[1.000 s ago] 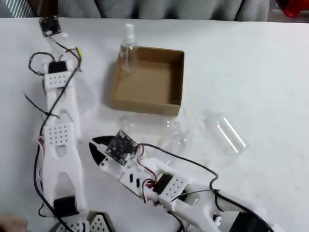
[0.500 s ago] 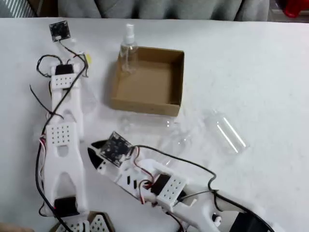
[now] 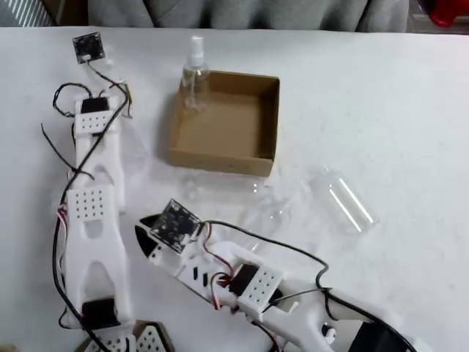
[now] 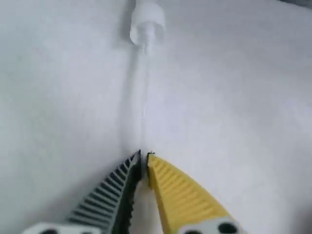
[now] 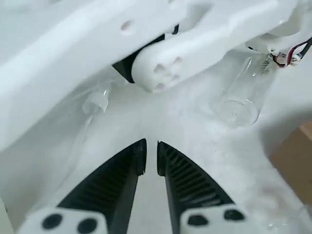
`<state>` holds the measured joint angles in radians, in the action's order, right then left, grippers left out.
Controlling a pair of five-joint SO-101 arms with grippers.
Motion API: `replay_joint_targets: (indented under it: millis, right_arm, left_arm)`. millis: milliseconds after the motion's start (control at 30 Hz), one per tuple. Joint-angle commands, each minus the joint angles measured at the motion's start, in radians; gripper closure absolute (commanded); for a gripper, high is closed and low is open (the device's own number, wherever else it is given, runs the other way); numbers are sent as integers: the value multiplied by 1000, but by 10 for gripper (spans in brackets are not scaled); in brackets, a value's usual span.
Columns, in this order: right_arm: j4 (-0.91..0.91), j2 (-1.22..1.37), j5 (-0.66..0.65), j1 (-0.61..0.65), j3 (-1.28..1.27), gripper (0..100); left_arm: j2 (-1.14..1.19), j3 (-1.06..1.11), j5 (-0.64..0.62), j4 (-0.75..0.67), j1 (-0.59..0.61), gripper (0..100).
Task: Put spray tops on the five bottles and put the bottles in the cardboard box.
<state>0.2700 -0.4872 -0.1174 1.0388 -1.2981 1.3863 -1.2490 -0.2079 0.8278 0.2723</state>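
— Starting from the biggest, what lies on the table [image 3: 396,103]?

— Two white arms. The left arm [image 3: 91,205] stretches along the left side, from near to far. The right arm [image 3: 256,282] comes in from the near right. Its right gripper [image 3: 141,229] sits just beside the left arm, which bars the way further left.

— And the cardboard box [image 3: 220,160]?

— Mid-table, open side up. A capped bottle [image 3: 194,77] stands upright at its far left corner. A bare bottle [image 3: 344,199] lies on its side to the near right of the box, well apart from both grippers.

— The pincers?

— The right one's black fingers leave a narrow slit with nothing in it. The left gripper [image 4: 144,157] is pinched on the thin tube of a spray top [image 4: 146,19] at the far left of the table. The tube runs straight away from the fingertips, with the head at the farther end.
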Motion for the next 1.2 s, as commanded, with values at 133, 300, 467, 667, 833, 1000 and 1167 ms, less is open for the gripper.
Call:
replay_joint_targets:
  millis: [133,300,467,667,833,1000,1167]
  right_arm:
    - [1,-2,-2,13,57,983]
    - [1,-2,-2,13,57,983]
    - [1,-2,-2,13,57,983]
    - [1,-2,-2,13,57,983]
    - [1,-2,-2,13,57,983]
    - [1,-2,-5,13,57,983]
    - [1,-4,-9,13,57,983]
  left_arm:
    - [-81,-213,-12,218,50,979]
    - [-81,-427,-12,471,48,979]
    - [-140,-413,-11,580,54,979]
    - [-196,-420,-9,747,79,979]
    - [-234,-420,-6,913,79,979]
    - [-263,-413,-6,964,82,979]
    - [-288,-345,8,965,93,980]
